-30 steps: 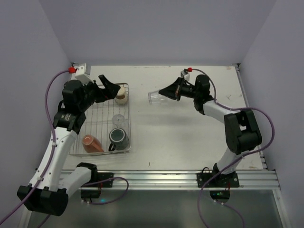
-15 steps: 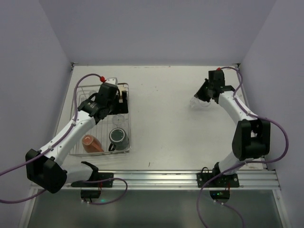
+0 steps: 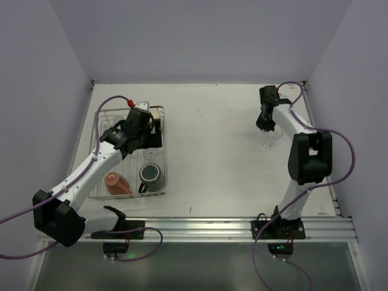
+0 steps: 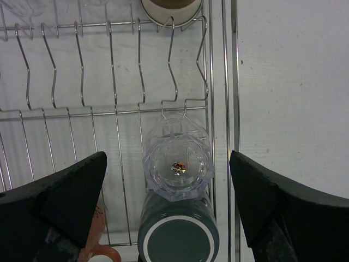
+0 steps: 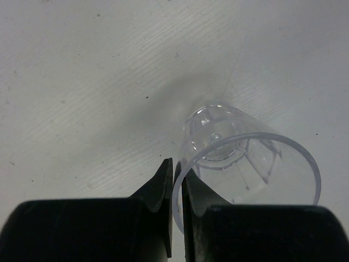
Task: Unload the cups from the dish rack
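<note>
- Six cups can be made out inside the dish rack (image 3: 130, 163), which stands on the left part of the surface (image 3: 212, 151) with its long sides running away from the arm bases.
- At the rack's near left corner, an orange-red cup (image 3: 117, 182) rests tipped over on the wires.
- Along the rack's right side there are three cups in a row. A dark mug (image 3: 151, 176) is nearest the bases, a clear glass (image 4: 177, 166) is just beyond it, and a beige cup (image 4: 169, 6) is at the far end.
- In the left wrist view the glass overlaps the mug's rim. Whether the two touch cannot be told.
- The left gripper (image 4: 168, 155) hangs over that right-hand row with its fingers spread wide. It holds nothing, and the clear glass is centred in the gap below it.
- The left arm reaches in across the rack from the near left.
- The middle of the surface lies between the rack and the right arm, which are well apart.
- On the far right, the right gripper (image 5: 175, 166) points down and pinches the wall of a second clear glass (image 5: 240, 158). One finger is inside the rim and the other outside, and the two are nearly together.
- This second glass is out of the rack, mouth up, above the surface at the right. Its shadow falls just beside its base, but whether the base rests on the surface cannot be told.
</note>
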